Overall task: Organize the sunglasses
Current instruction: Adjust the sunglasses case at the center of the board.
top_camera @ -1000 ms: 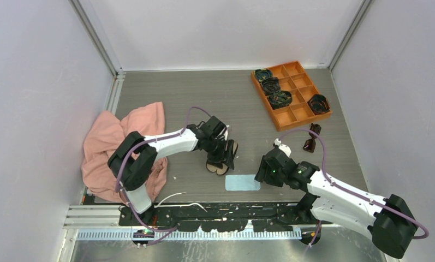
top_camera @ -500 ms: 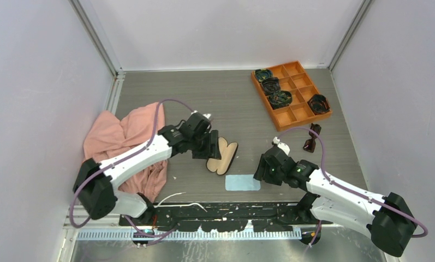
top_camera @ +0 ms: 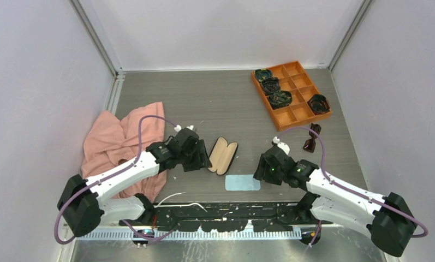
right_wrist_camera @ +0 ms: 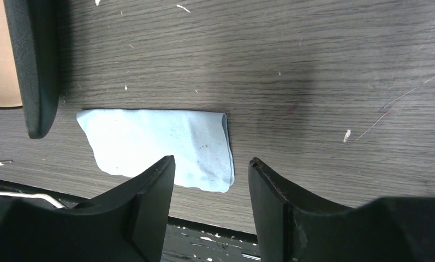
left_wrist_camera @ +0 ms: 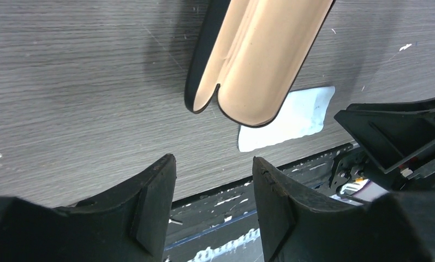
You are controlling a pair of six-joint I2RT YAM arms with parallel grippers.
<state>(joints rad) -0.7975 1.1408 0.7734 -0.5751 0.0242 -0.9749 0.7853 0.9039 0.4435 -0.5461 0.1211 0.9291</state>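
The sunglasses [top_camera: 311, 138] lie folded on the table just below the orange tray, dark frame with reddish-brown lenses. The black glasses case [top_camera: 222, 155] lies open, tan lining up, at mid table; it also shows in the left wrist view [left_wrist_camera: 253, 54]. My left gripper [top_camera: 202, 160] is open and empty just left of the case [left_wrist_camera: 214, 164]. My right gripper [top_camera: 260, 173] is open and empty over the right end of a light blue cloth [top_camera: 242, 182], which also shows in the right wrist view [right_wrist_camera: 160, 144]. The case's edge [right_wrist_camera: 35, 65] shows there too.
An orange compartment tray [top_camera: 299, 112] at the back right holds several dark coiled bundles [top_camera: 279, 99]. A pink cloth [top_camera: 122, 147] lies crumpled at the left. The table's front rail [top_camera: 215, 210] runs along the near edge.
My left gripper has let go of the case and drawn back to the left and up. The case now lies open on the table. The right arm has barely moved.
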